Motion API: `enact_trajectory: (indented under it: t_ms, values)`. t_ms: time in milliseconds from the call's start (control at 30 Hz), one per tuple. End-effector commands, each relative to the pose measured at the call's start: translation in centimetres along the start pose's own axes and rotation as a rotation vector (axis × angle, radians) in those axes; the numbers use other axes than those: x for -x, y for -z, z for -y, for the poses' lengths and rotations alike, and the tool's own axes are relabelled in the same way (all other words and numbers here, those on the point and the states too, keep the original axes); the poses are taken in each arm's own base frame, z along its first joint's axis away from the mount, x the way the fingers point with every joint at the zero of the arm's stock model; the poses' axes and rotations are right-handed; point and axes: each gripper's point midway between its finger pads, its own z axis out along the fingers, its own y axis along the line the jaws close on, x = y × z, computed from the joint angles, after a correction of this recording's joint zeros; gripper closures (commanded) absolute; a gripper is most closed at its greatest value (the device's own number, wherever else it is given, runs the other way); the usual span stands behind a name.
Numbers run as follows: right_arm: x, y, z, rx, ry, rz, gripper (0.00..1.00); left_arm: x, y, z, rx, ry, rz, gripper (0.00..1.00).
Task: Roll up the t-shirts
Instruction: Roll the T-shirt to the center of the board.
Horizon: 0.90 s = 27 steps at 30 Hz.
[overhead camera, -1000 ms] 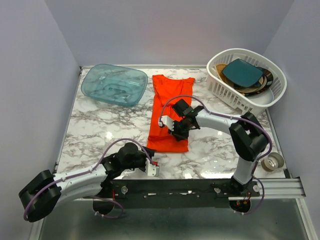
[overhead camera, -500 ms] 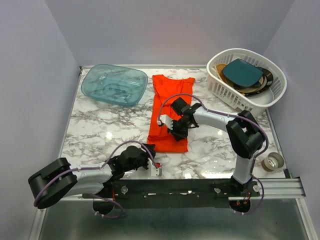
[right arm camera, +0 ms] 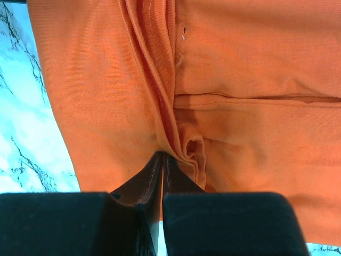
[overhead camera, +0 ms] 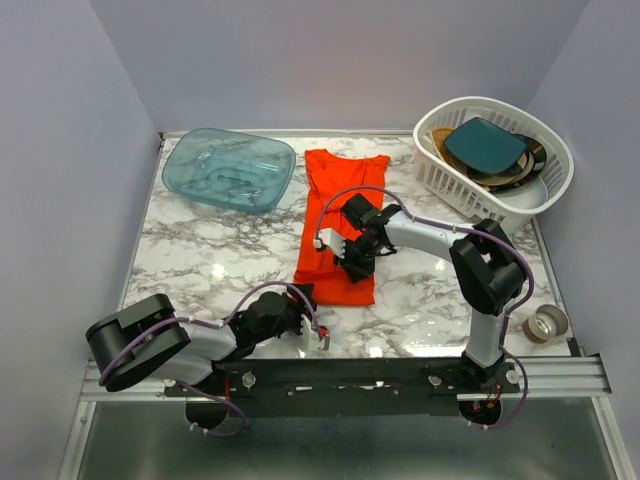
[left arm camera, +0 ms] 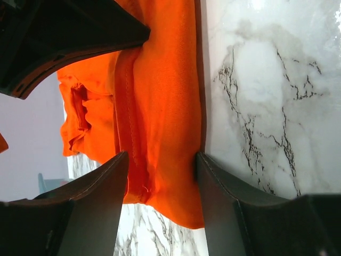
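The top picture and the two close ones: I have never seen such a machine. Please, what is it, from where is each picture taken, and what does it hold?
It is two robot arms bolted at the near edge of a marble table. The wide picture comes from a camera above and behind them. Each close picture comes from a camera on one wrist, looking past its own fingers. On the table lie an orange-red t-shirt, a teal plastic tub and a white basket of dishes. The right hand is shut, pinching a fold of the t-shirt. The left hand is open, with the shirt's near corner between its two fingers.
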Motion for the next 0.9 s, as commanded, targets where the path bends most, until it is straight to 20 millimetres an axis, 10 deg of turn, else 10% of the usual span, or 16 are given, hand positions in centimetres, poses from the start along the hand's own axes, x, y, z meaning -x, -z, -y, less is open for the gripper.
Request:
enact_trajectory:
  t_ms: [0, 433, 633, 867]
  values:
    - [-1.2, -1.1, -0.8, 0.056, -0.043, -0.032, 0.87, -2.1, 0.4, 3.1, -0.097, -0.021, -0.099, 0.42]
    - [-0.7, 0.2, 0.1, 0.024, -0.038, -0.001, 0.85, -3.0, -1.2, 4.4, -0.265, 0.005, -0.227, 0.99]
    - [1.2, 8.1, 3.7, -0.247, -0.026, 0.238, 0.7, -0.7, -0.6, 2.8, -0.268, 0.111, -0.173, 1.0]
    - [0.7, 11.9, -1.7, -0.363, 0.301, 0.457, 0.5, 2.9, 1.0, 3.4, -0.432, 0.309, -0.101, 1.0]
